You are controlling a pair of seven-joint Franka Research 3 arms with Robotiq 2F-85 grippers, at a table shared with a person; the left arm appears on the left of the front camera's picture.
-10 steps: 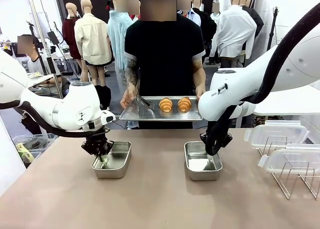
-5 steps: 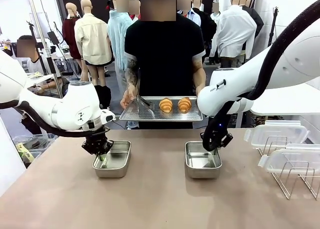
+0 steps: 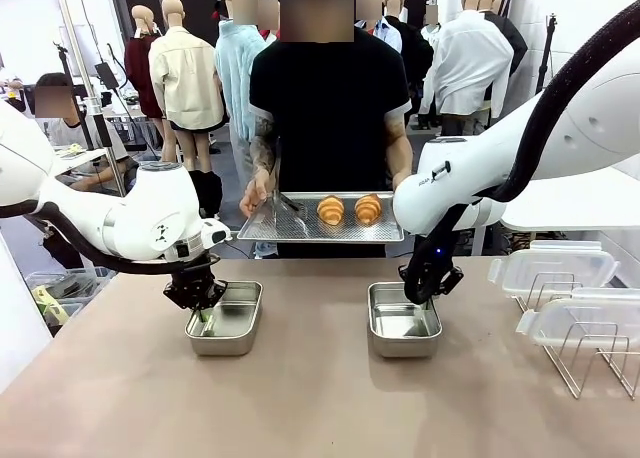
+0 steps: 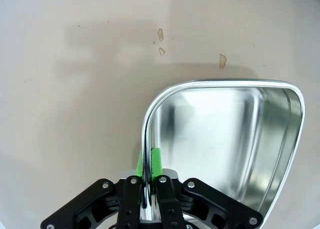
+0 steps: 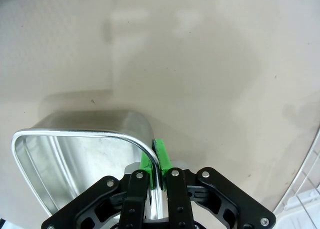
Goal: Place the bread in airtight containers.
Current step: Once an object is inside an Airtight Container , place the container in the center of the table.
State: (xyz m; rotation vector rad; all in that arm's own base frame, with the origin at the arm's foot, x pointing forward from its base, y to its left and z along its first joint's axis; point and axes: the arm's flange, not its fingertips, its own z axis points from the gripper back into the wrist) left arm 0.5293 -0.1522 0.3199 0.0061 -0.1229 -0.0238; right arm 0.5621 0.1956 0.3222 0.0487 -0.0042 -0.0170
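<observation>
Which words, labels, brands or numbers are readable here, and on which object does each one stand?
No text can be read.
Small dark print on the right arm: too small to read.
Small dark mark on the left arm: too small to read.

A pale tan tabletop (image 3: pixel 320 408) is stretching across the foreground, evenly lit and carrying soft shadows. In the left wrist view a few small flakes (image 4: pixel 161 51) are lying on its matte surface. A wire rack (image 3: pixel 585 358) is standing at its right edge. Behind, a white wall (image 3: pixel 590 38) is closing off the right side, with a black stand (image 3: pixel 547 53) rising near it. At far left, bright light is washing out the corner, metal frame posts (image 3: pixel 72 48) are standing upright, and clear plastic bins (image 3: pixel 55 283) are sitting low beside the tabletop.
</observation>
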